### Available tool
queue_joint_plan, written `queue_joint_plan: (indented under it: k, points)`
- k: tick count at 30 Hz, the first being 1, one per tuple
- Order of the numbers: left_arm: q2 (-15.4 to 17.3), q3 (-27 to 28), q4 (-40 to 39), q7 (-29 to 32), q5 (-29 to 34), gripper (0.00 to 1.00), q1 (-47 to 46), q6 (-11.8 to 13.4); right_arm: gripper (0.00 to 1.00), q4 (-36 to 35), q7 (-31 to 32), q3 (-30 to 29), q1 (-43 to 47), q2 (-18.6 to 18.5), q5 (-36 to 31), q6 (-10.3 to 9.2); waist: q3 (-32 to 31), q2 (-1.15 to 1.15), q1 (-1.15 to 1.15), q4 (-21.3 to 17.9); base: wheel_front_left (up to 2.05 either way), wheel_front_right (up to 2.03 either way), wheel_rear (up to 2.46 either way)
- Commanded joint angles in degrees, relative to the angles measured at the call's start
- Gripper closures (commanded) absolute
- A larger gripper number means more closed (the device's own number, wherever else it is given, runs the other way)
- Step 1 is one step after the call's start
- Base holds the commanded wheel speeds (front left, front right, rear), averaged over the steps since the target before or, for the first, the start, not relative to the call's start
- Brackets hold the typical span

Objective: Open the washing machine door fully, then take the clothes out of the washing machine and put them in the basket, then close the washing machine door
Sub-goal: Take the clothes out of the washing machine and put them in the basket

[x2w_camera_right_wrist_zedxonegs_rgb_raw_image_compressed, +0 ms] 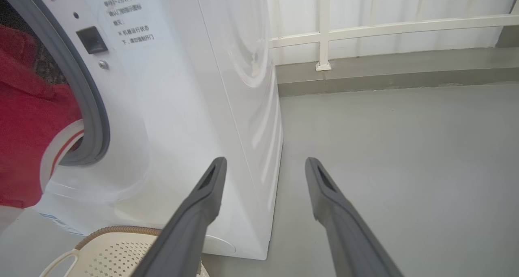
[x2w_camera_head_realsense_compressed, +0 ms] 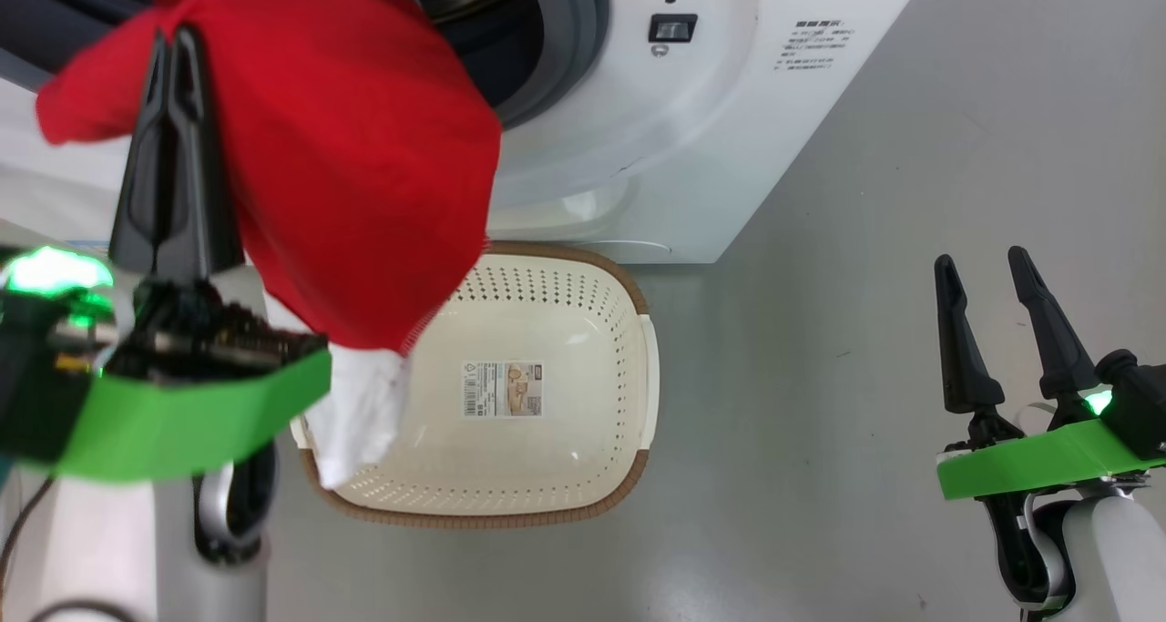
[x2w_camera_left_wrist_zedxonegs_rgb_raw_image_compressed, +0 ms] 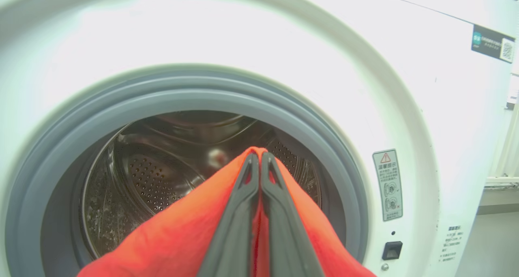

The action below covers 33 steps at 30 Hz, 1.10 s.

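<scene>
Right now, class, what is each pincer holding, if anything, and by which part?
Left pincer: shut on the clothes, pinching a fold of red fabric; the rest hangs below. Right pincer: open, holding nothing.

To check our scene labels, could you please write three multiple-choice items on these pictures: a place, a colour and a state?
1. Where is the basket relative to the washing machine? A. On top of it. B. On the floor in front of it. C. Inside it.
2. What colour is most of the clothes? A. Blue. B. Yellow. C. Red.
3. How is the right gripper? A. Open, holding nothing. B. Shut on the clothes. C. Shut on the basket.
Answers: 1 B, it sits on grey floor before the machine. 2 C, the hanging fabric is bright red. 3 A, its jaws stand apart around nothing.
</scene>
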Motion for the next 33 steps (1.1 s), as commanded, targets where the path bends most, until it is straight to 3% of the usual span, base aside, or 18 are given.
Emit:
queue_joint_plan:
  k: [1,8,13,22,33]
  points:
    - [1.4,1.5,-2.7,-0.3,-0.4,1.00,1.5,0.4,0.00,-1.2,-0.4,1.2,1.2,-0.5,0.0,0.28,-0.1,0.00,0.00,0.1,0.00,0.00,0.00]
    - [1.4,-0.7,-10.0,-0.3,-1.5,1.00,7.6,3.0,0.00,-1.2,-0.4,1.0,1.7,-0.7,0.1,0.28,-0.2,0.00,0.00,0.5,0.00,0.00,0.00]
    - [1.4,-3.0,-9.1,-0.3,-3.2,1.00,9.4,3.8,0.00,-1.4,-0.4,1.0,1.5,-0.8,0.0,0.28,0.5,0.00,0.00,1.0,0.00,0.00,0.00]
    - [1.4,-5.0,3.5,-0.3,-3.6,1.00,10.3,3.2,0.00,-1.7,-0.4,1.5,-0.4,-0.5,0.2,0.28,3.6,0.00,0.00,-0.3,0.00,0.00,0.00]
    - [1.4,-4.6,20.6,-0.3,-3.4,1.00,6.6,0.8,0.00,-2.3,-0.4,1.1,-2.1,0.4,0.3,0.28,7.3,0.00,0.00,-2.5,0.00,0.00,0.00]
